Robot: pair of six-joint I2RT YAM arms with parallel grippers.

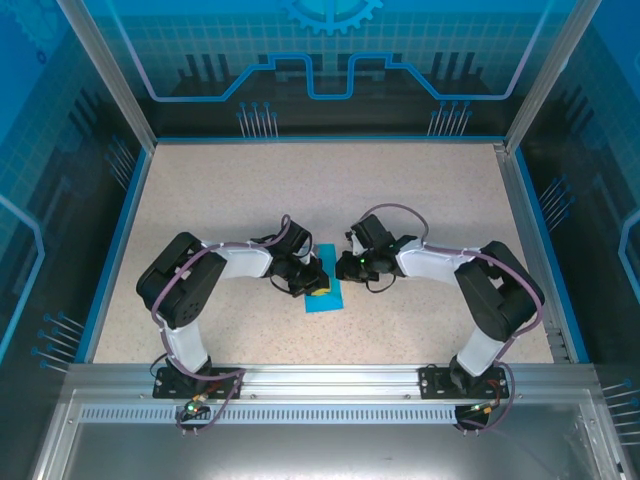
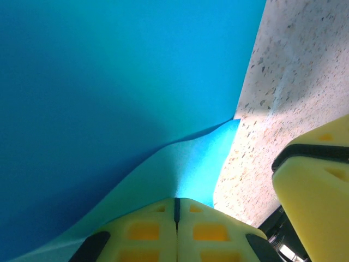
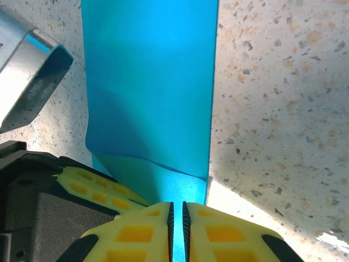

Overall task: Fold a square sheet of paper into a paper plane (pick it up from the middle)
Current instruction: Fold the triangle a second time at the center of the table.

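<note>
The cyan-blue sheet of paper (image 1: 326, 296) lies on the speckled table, folded into a narrow long band. Part of it curls up off the table between both grippers. My left gripper (image 1: 312, 283) is shut above the paper, short of that raised edge; in the left wrist view the yellow jaws (image 2: 176, 204) meet with the paper (image 2: 109, 98) running under them. My right gripper (image 1: 345, 268) faces it from the right. Its jaws (image 3: 176, 210) stand a thin slit apart, and the paper (image 3: 150, 82) below them shows through the slit.
Both arms reach in from the near rail and their wrists almost touch at the table's middle. The right gripper's yellow finger (image 2: 313, 185) is close beside the left one. A grey metal part (image 3: 27, 71) of the left arm hangs near the paper. Blue walls (image 1: 120, 220) ring the table.
</note>
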